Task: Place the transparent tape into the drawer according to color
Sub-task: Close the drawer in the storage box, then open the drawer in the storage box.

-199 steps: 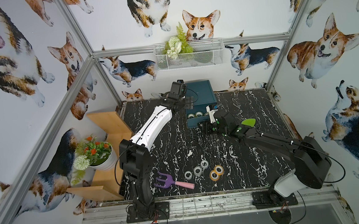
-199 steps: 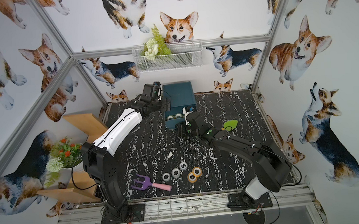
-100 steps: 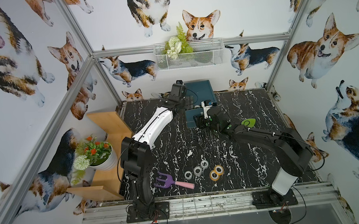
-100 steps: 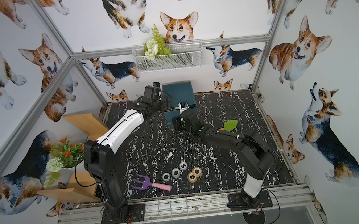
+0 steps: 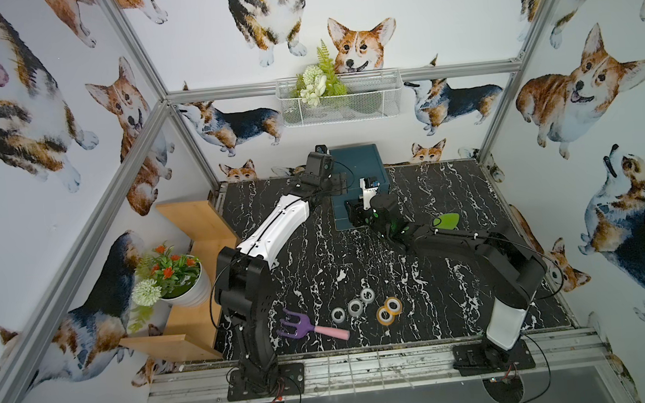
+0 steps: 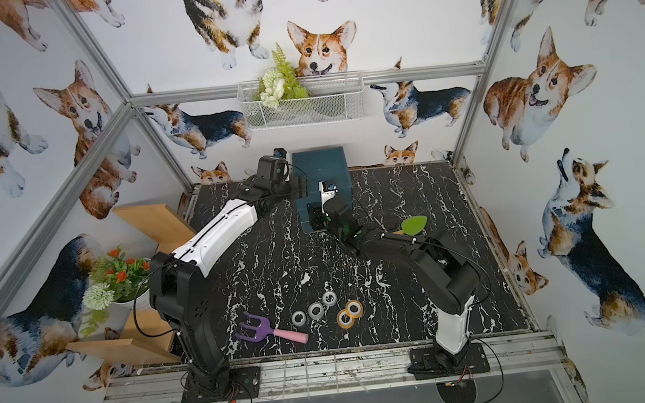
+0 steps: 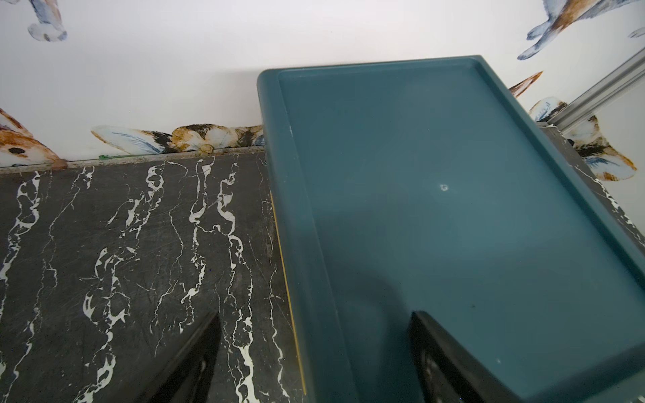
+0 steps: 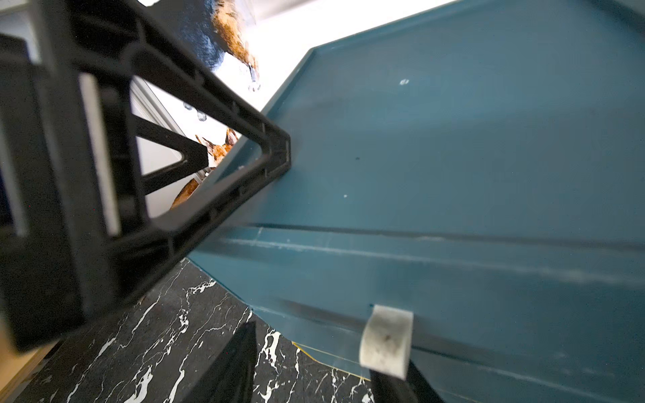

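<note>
Near the front, three clear grey rolls (image 5: 350, 307) and two touching orange rolls (image 5: 389, 310) lie on the table (image 5: 317, 250). Farther back, the right gripper (image 5: 354, 216) sits at the drawer (image 8: 453, 279), fingers apart, empty. The left gripper (image 7: 314, 315), fingers spread, straddles the cabinet (image 5: 357, 160) edge. Step: probably drawer handling. Next: fetch one roll for its colour's drawer.

**Bench** (image 5: 317, 250): black marble pattern with white veins.
**Drawer cabinet** (image 5: 361, 160): plain dark teal.
**Near edge:** three grey-white tape rolls (image 5: 355, 307) and, to their right, two orange tape rolls (image 5: 388, 309).
**Toy fork** (image 5: 297, 326): purple head, pink handle.
**Leaf-shaped tool** (image 5: 446, 221): bright green.
**Left arm** (image 5: 276, 229): white shell, black joints.
**Walls** (image 5: 202, 42): white, printed with tan, black and white corgis.
</note>
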